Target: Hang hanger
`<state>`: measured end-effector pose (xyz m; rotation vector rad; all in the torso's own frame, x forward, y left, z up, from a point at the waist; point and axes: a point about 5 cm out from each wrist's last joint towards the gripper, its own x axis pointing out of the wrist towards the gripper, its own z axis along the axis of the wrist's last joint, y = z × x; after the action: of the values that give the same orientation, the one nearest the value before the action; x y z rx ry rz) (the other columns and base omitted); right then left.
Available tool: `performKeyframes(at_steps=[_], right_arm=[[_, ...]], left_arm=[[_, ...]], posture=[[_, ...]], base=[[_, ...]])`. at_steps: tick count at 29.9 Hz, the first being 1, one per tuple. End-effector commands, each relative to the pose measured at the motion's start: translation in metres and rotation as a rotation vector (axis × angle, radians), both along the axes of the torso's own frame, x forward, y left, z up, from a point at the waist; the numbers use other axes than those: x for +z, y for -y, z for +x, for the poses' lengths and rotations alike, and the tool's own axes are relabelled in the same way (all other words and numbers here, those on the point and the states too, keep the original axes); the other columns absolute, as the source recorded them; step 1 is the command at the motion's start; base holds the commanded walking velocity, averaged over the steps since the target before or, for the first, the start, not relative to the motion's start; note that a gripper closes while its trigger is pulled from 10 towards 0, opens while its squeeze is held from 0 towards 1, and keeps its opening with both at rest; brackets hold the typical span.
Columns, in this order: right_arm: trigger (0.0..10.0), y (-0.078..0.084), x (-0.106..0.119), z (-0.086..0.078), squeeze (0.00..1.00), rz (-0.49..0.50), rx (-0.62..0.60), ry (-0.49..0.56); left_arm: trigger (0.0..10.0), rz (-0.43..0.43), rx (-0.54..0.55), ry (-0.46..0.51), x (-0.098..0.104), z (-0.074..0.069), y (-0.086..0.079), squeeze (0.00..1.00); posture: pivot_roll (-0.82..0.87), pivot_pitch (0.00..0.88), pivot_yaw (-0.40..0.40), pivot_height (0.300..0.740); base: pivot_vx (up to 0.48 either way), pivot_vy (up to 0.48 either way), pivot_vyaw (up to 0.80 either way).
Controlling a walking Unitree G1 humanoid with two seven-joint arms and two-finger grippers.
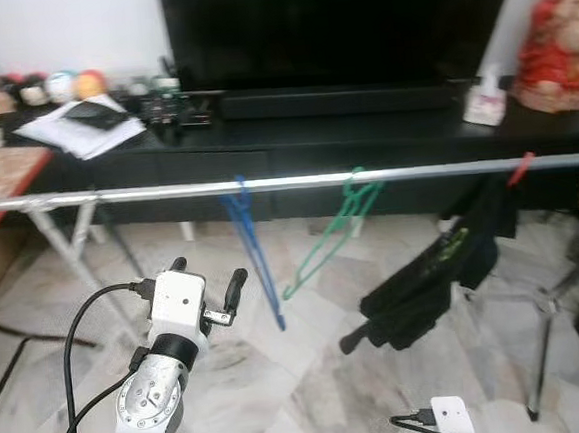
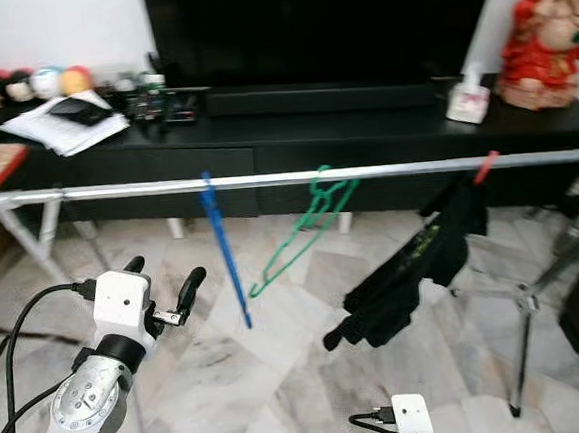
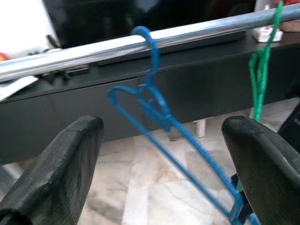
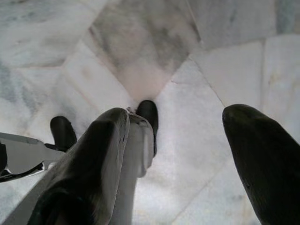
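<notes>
The left hand point(image 1: 208, 275), fingers spread and empty, hovers near the blue hanger point(image 1: 255, 251), which hangs hooked on the silver rail point(image 1: 297, 182), its long axis sloping downward.

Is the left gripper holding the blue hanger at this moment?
No: the left gripper is open with nothing between its jaws, while the blue hanger hangs by its hook on the silver rail.

No writing, label, brand or number can be read anywhere. The papers point(image 1: 80, 128) on the black TV cabinet point(image 1: 294, 141) and the small white pack point(image 1: 484, 101) near its right end are too blurred to show any lettering. The dark garment point(image 1: 437, 275) on the rail point(image 1: 297, 182) carries a greenish mark that cannot be made out.
</notes>
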<state>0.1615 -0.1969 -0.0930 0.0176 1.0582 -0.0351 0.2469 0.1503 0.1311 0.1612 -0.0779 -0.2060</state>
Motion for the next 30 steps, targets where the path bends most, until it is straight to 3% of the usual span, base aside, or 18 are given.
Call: performKeyframes(at_steps=[1,8,14,18,23,24,30], right_arm=[[10.0,0.0007,0.0,-0.0002,0.0,-0.002,0.002,-0.005],[10.0,0.0018,0.0003,0.0003,0.0,-0.02,0.001,-0.002],[10.0,0.0021,0.0002,0.0,0.0,-0.02,-0.008,-0.003],[10.0,0.0023,0.0002,0.0001,0.0,-0.02,-0.005,-0.003],[10.0,0.0026,0.0003,0.0,0.0,-0.018,-0.004,-0.003],[10.0,0.0026,0.0002,-0.0001,0.0,-0.018,-0.003,-0.004],[10.0,0.0027,0.0002,-0.0002,0.0,-0.019,-0.003,-0.005]], left_arm=[[10.0,0.0,-0.012,0.018,0.0041,-0.0001,0.0021,0.0],[10.0,0.074,-0.035,0.021,0.0022,-0.0014,0.0051,0.0],[10.0,0.057,-0.027,0.023,0.0027,-0.0011,0.0047,0.0],[10.0,0.092,-0.028,0.027,0.0026,-0.0015,0.0044,0.0],[10.0,0.076,-0.029,0.034,0.0039,-0.002,0.0052,0.0],[10.0,0.046,-0.023,0.035,0.0049,-0.0023,0.0048,0.0],[10.0,0.068,-0.031,0.042,0.0054,-0.0029,0.005,0.0]], posture=[[0.05,0.0,-0.032,0.716],[0.05,0.0,-0.033,0.716],[0.05,0.0,-0.035,0.716],[0.05,0.0,-0.034,0.716],[0.05,0.0,-0.034,0.716],[0.05,0.0,-0.034,0.716],[0.05,0.0,-0.037,0.716]], base=[[0.0,0.0,-0.7],[0.0,0.0,-0.7],[0.0,-0.238,-0.7],[0.0,-0.068,-0.7],[0.0,-0.48,-0.7],[0.0,0.0,-0.7],[0.0,0.0,-0.7]])
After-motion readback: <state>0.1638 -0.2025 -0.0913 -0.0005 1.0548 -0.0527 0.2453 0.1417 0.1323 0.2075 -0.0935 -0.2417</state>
